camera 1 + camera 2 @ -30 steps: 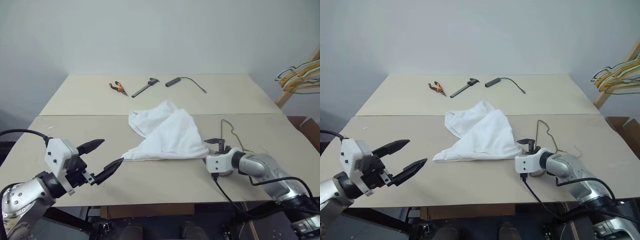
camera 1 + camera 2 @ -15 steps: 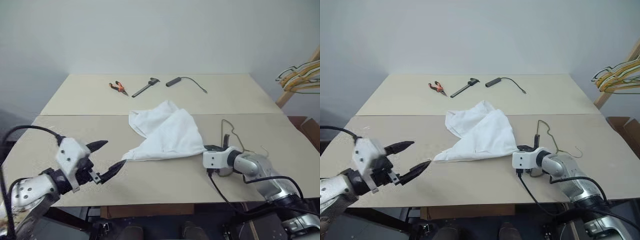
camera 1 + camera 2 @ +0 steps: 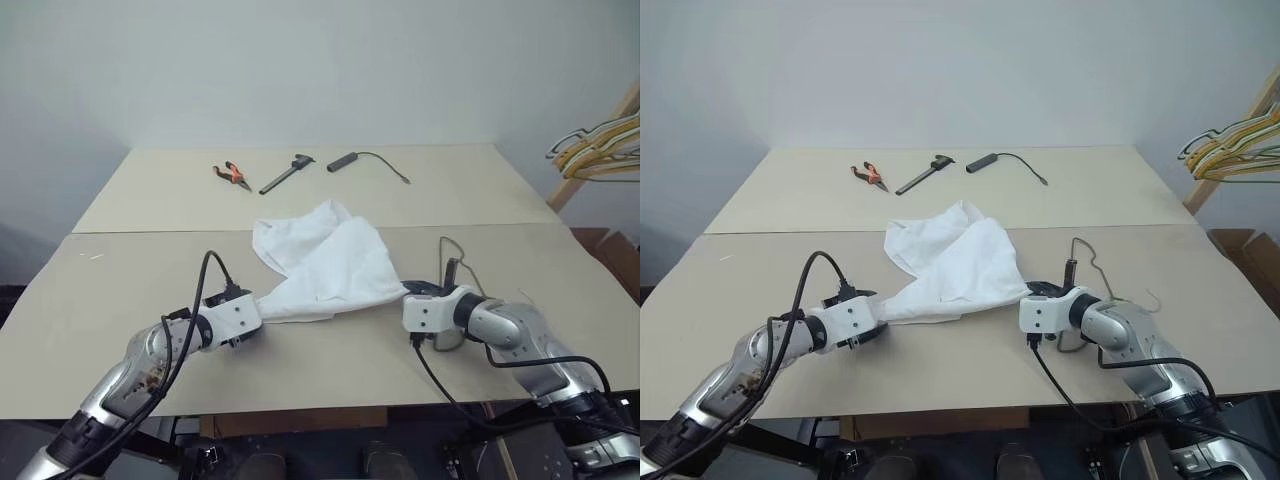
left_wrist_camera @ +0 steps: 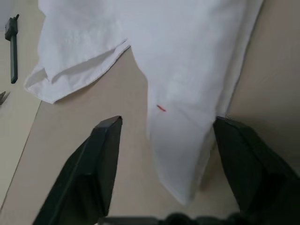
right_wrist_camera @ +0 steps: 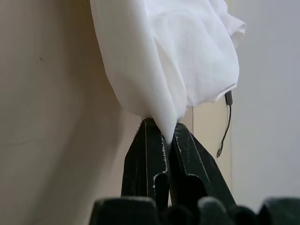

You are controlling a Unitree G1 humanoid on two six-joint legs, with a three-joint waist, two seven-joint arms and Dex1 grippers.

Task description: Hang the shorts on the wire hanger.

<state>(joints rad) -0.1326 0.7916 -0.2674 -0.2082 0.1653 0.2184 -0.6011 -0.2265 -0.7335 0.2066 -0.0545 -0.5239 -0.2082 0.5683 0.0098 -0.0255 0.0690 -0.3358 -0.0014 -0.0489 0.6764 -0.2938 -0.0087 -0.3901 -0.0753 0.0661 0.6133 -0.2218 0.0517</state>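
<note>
The shorts point(image 3: 325, 262) lie crumpled near the middle of the table point(image 3: 130, 270), drawn out toward a point at each lower corner. The right gripper point(image 5: 162, 140), at about 4 o'clock from the cloth, has its two black fingers pressed together on the right-hand corner of the shorts, pinching a narrow tip of white fabric. The left gripper point(image 4: 164, 126), at about 8 o'clock from the cloth, stands with its jaws apart on either side of the left-hand corner; the fabric, with a tiny red mark on it, lies between the fingers point(image 4: 101, 154) without being clamped. The wire hanger point(image 3: 462, 275) rests on the table just behind the right gripper, at roughly 3 o'clock from the shorts. Pliers point(image 3: 230, 175), a dark tool point(image 3: 288, 173) and a black cable with a plug point(image 3: 365, 160) lie at the far edge, at 12 o'clock.
</note>
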